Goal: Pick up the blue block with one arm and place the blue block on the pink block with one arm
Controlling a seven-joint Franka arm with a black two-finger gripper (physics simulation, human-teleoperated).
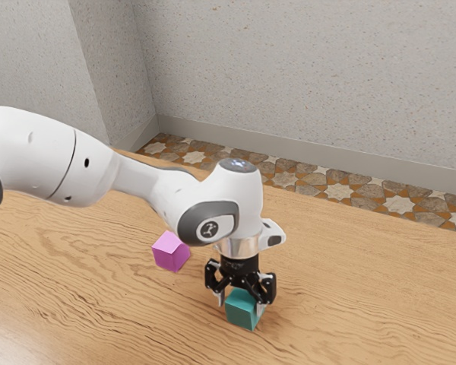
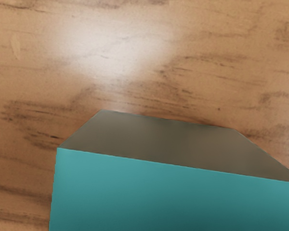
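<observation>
Fingers (image 1: 218, 293): black pair of the gripper (image 1: 242, 299), spread and released, flanking the matte teal-blue cube (image 1: 244, 313).
Cube: on the light wooden table (image 1: 365, 304), near the matte pink cube (image 1: 171, 252), apart.
Under hand: teal-blue cube (image 2: 173, 197), resting on table (image 2: 135, 57).

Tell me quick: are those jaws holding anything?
Gripper: right down at the blue block; whether it holds it cannot be told.
</observation>
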